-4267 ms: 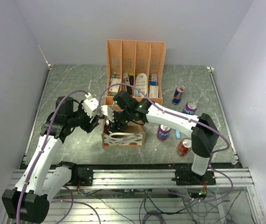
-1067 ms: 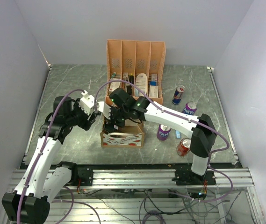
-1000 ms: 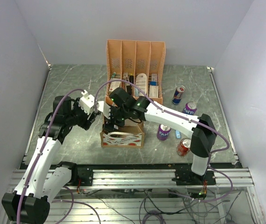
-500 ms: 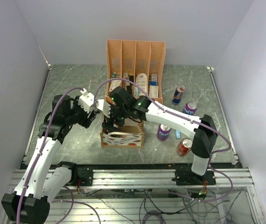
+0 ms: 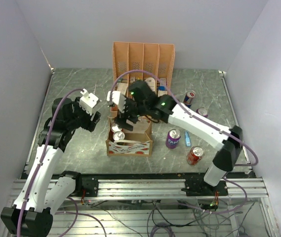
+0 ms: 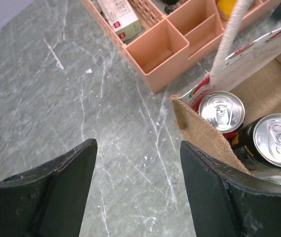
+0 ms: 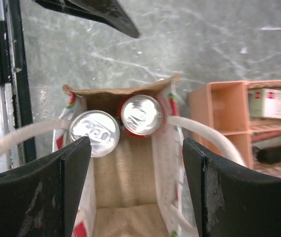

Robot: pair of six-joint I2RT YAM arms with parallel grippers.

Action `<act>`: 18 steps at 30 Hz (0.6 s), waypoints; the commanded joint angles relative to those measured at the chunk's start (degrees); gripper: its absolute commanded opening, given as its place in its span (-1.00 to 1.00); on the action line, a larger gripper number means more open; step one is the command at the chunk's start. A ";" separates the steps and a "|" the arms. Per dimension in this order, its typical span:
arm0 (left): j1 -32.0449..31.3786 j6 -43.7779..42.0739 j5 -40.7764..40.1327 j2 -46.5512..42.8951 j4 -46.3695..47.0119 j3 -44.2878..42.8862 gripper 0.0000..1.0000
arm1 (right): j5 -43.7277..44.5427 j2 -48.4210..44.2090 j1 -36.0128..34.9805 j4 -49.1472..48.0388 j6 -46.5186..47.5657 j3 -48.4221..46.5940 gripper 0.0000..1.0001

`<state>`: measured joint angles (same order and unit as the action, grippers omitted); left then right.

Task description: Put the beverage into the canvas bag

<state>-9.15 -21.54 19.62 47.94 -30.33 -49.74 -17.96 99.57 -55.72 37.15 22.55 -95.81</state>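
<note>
The canvas bag [image 5: 130,143] stands open in the middle of the table. Two cans stand upright in its left end: a red one [image 7: 141,114] and a black one [image 7: 95,132]. They also show in the left wrist view, red [image 6: 221,111] and black [image 6: 277,138], and from above [image 5: 118,132]. My right gripper [image 7: 135,148] is open and empty, hovering just above the bag's mouth [image 5: 122,114]. My left gripper [image 6: 136,148] is open and empty over bare table, just left of the bag [image 5: 96,119].
The peach file organiser [image 5: 142,74] stands right behind the bag. To the right of the bag are a purple can [image 5: 173,138], a red can [image 5: 195,154], a small blue item [image 5: 187,140] and a blue-and-silver can [image 5: 189,96]. The bag's white handles [image 7: 204,136] arch beside my right fingers.
My right gripper has lifted out of the bag, open, and both can tops now show inside. My left gripper has drawn back to the left, away from the bag's edge.
</note>
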 commanded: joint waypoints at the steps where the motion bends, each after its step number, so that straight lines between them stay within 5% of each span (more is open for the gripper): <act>1: 0.53 1.90 -3.83 -0.82 1.05 -1.44 0.60 | -1.77 -7.36 4.98 -3.34 -0.21 2.38 0.49; 18: 0.71 1.61 1.17 5.83 -6.13 -9.59 0.74 | -3.01 -29.75 36.13 -0.61 -2.93 20.35 0.49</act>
<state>-8.80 -20.75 18.37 53.93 -34.22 -58.46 -21.32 74.11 -25.47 34.79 20.93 -77.19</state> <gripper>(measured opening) 0.846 0.746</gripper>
